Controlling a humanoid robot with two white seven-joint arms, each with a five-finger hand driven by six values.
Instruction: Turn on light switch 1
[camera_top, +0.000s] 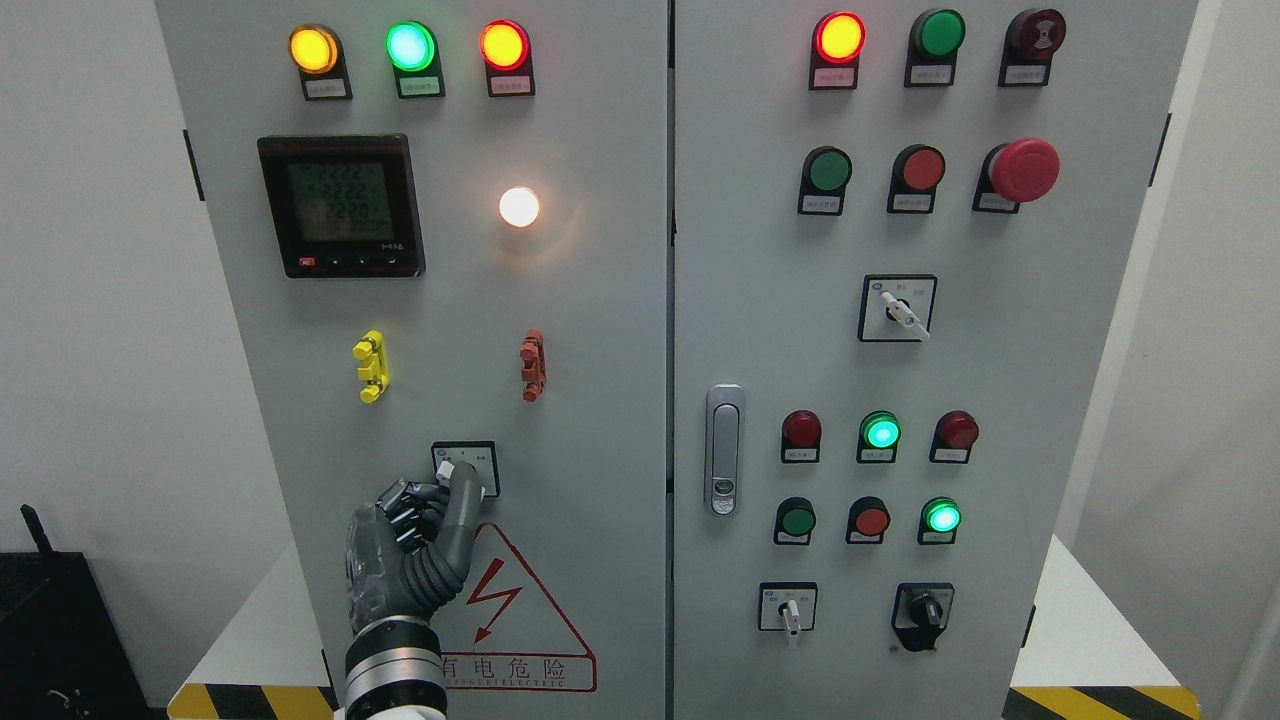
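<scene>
Reaching up from the bottom edge left of centre, our left hand (425, 520) is on the rotary switch (466, 470) low on the left cabinet door (600, 400), approx. below the gap between the yellow clip (371, 366) and the red clip (534, 366), and just above the red warning triangle (510, 610). We see one finger (462, 500) stretched up against the switch w/ its tip at the knob; the other fingers are curled in by the palm. Whether the knob is actually pinched or only touched, we can't tell, since the finger covers most of it.

The switch's square plate is black-framed w/ a white face. What shows of the knob is a small whitish handle at the plate's left-centre; its long axis seems to run diagonally from upper left to lower right behind the finger, but it's too hidden to be sure which way it points.

Above on the same door: a white lamp (519, 207) is lit, the meter display (341, 205) shows digits, and the top row amber lamp (314, 49), green lamp (411, 46) and orange-red lamp (504, 45) all glow. Right door (1050, 400) carries more buttons, lamps and selectors, none touched by us. Our right arm doesn't show.
</scene>
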